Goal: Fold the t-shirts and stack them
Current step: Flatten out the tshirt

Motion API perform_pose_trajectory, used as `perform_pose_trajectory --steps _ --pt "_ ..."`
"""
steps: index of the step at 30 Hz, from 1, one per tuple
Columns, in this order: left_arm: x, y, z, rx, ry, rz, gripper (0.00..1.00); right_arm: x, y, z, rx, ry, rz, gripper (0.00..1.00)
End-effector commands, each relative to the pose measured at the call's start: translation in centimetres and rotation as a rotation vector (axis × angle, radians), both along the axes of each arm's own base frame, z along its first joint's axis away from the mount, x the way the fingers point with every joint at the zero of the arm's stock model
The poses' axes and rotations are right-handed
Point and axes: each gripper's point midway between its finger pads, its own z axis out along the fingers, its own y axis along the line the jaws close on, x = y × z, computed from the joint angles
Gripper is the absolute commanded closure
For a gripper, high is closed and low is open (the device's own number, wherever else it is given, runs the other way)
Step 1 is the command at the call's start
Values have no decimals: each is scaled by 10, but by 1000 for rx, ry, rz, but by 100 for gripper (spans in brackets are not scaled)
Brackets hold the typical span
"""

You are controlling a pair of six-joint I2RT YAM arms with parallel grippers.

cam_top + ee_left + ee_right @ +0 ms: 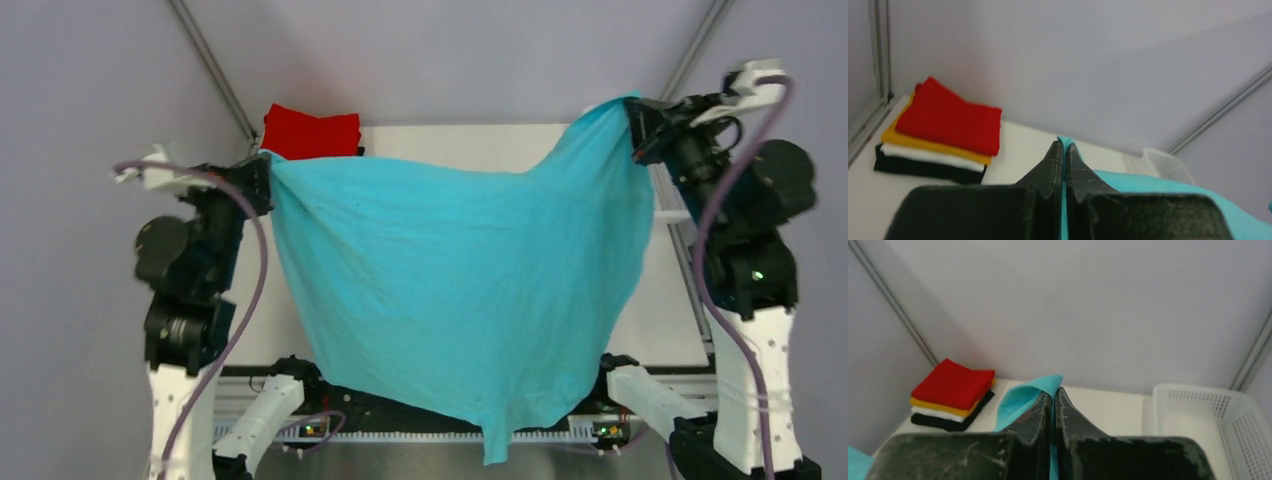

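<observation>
The turquoise-blue t-shirt (460,280) hangs spread out in the air between both arms, above the table, its lower edge drooping over the near edge. My left gripper (266,170) is shut on its left corner (1064,141). My right gripper (633,115) is shut on its right corner (1040,387), held a little higher. A folded stack sits at the table's back left: the red shirt (950,120) on top, then orange (930,145), white (928,156) and black (923,169). In the top view only the red one (310,132) shows.
A white plastic mesh basket (1213,420) stands at the table's right side; it also shows in the left wrist view (1165,165). The light table (460,145) is mostly hidden under the hanging shirt. Grey walls and metal frame posts surround the cell.
</observation>
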Motion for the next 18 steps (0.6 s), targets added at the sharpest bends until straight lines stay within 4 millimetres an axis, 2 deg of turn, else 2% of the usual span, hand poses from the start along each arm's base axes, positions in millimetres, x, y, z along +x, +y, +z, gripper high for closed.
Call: perform_pose_trajectory --steps 1,3,4,6,8,10,13,15,18 --pt "86 3 -90 -25 213 89 100 58 -11 -51 9 33 -111 100" --pt "118 3 -137 -18 310 122 100 86 -6 -90 5 95 -109 100" --pt "132 3 -158 -10 350 131 100 105 -6 -120 2 153 -131 100" --pt "163 -2 -197 1 413 132 100 133 -5 -160 -6 220 -148 100" --pt "198 -11 -244 18 514 117 100 159 -3 -195 -9 269 -164 100" --pt "228 -21 -280 28 602 92 100 181 0 -229 -18 321 -174 100" --pt "269 -33 -324 42 710 62 100 213 4 -270 -42 390 -178 100" --pt "297 -40 -338 48 756 48 100 235 8 -292 -68 429 -178 100" --pt "326 -45 -371 59 833 45 100 267 12 -328 -108 490 -179 100"
